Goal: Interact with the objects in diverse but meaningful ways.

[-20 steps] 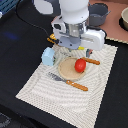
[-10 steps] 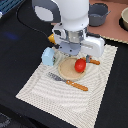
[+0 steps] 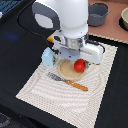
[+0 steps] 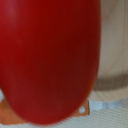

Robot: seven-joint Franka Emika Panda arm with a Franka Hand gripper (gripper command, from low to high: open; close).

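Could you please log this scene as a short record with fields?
surface: striped placemat on a dark table
tomato: red tomato on a round wooden board, filling the wrist view
carton: light blue carton beside the board
utensil: orange-handled fork on the mat
pot: grey pot at the back
pincer: part open

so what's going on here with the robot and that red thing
A Franka arm is bent low over a striped placemat, right above a red tomato that sits on a round wooden board. The wrist view is almost filled by the tomato, so the tool is very close to it, but it is not gripping it. A light blue carton stands beside the board, and a fork lies in front.
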